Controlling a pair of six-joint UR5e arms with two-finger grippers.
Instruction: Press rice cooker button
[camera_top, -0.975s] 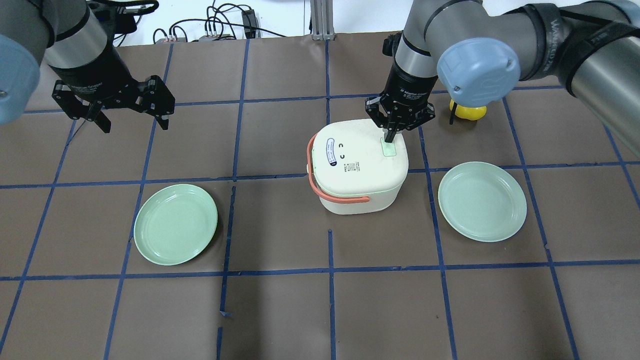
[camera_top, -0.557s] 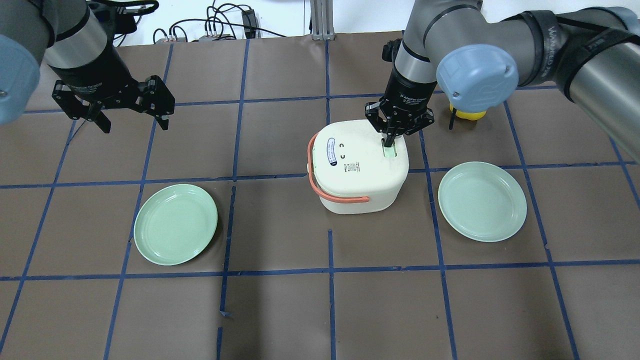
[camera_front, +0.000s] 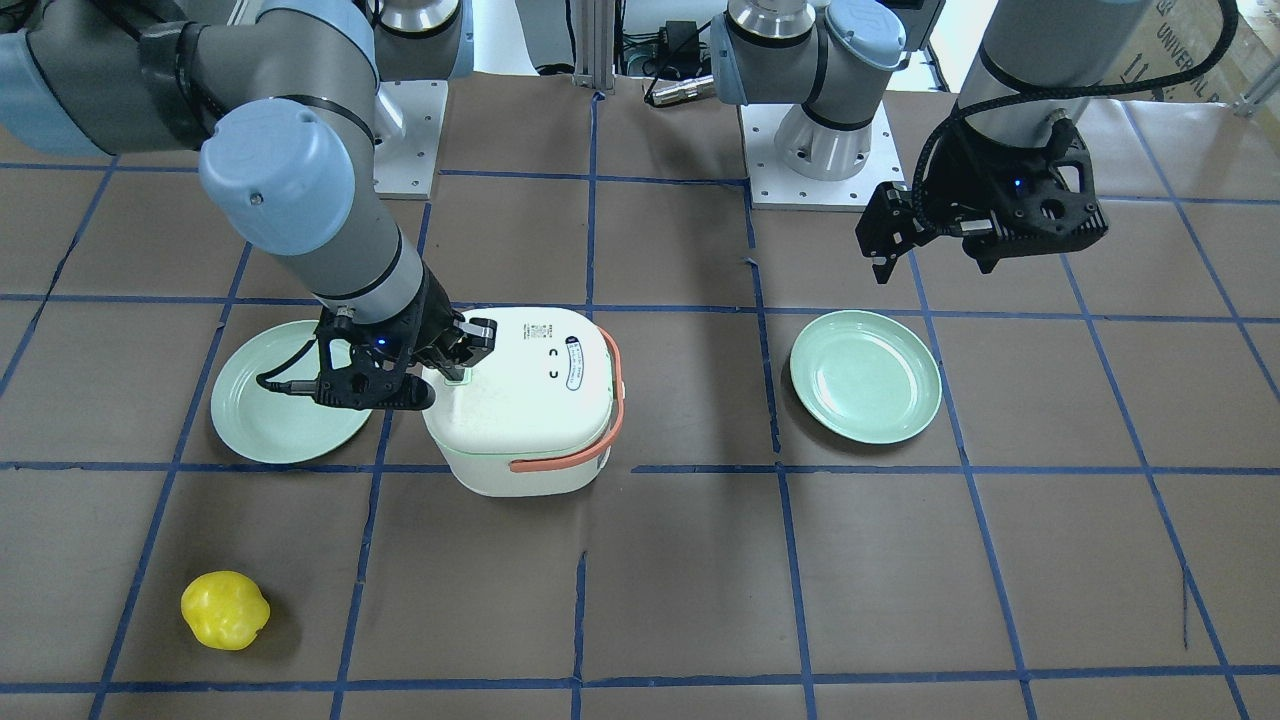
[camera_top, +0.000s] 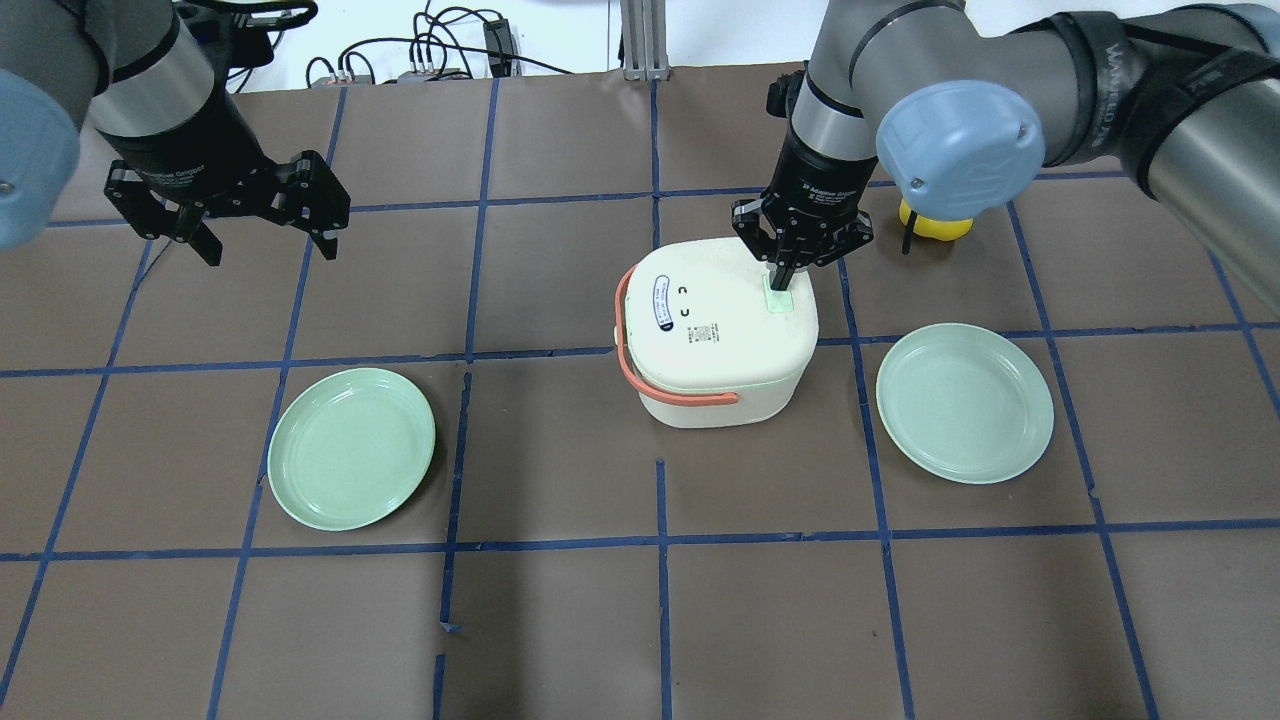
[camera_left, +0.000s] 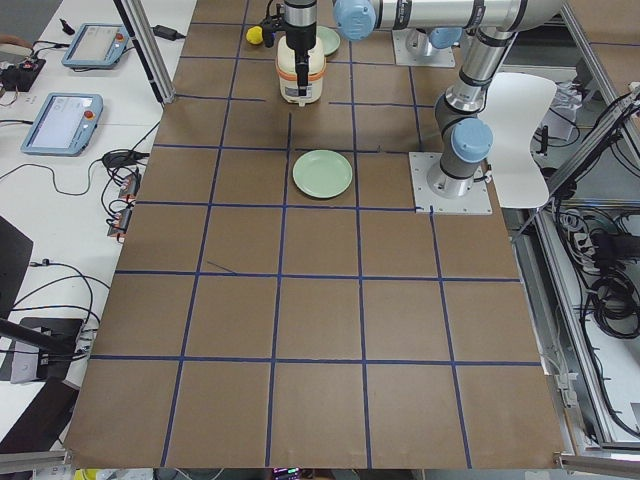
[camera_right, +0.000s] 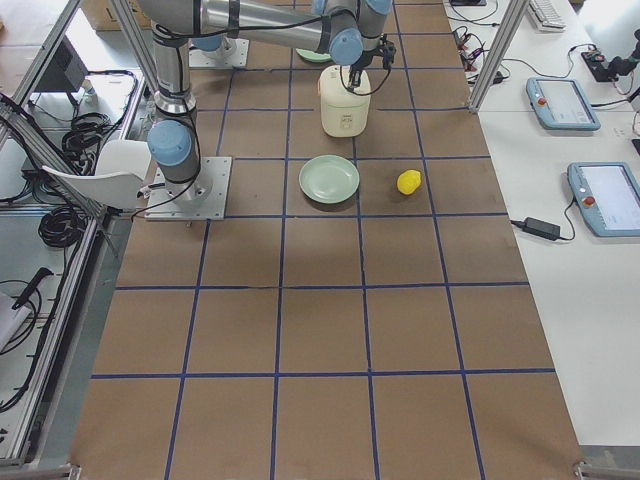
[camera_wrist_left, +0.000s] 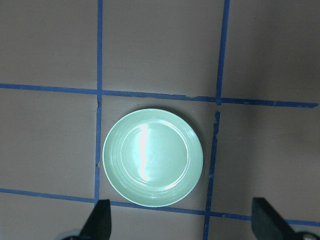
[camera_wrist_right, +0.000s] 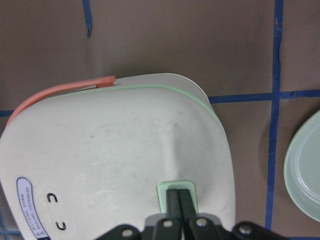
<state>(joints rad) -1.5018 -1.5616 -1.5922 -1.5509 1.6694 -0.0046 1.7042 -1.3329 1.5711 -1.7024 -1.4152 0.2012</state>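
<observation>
The white, rounded plastic rice cooker (camera_top: 715, 345) stands mid-way along the bench (camera_top: 560, 600). Its pale green rectangular button (camera_top: 779, 303) lies directly beneath the right end effector (camera_top: 781, 280), whose fingers are pressed together, gripping nothing, tips on it. The left end effector (camera_top: 271, 252) hangs wide open, empty, well apart.

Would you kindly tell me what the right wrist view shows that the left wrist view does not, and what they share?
Only the right wrist view: the rice cooker with its orange handle, and the shut right pincer with its tips on the green button. Only the left wrist view: a whole green plate beyond the open left pincer. Shared: the brown table with blue tape lines; the right wrist view catches just another plate at its rim.
</observation>
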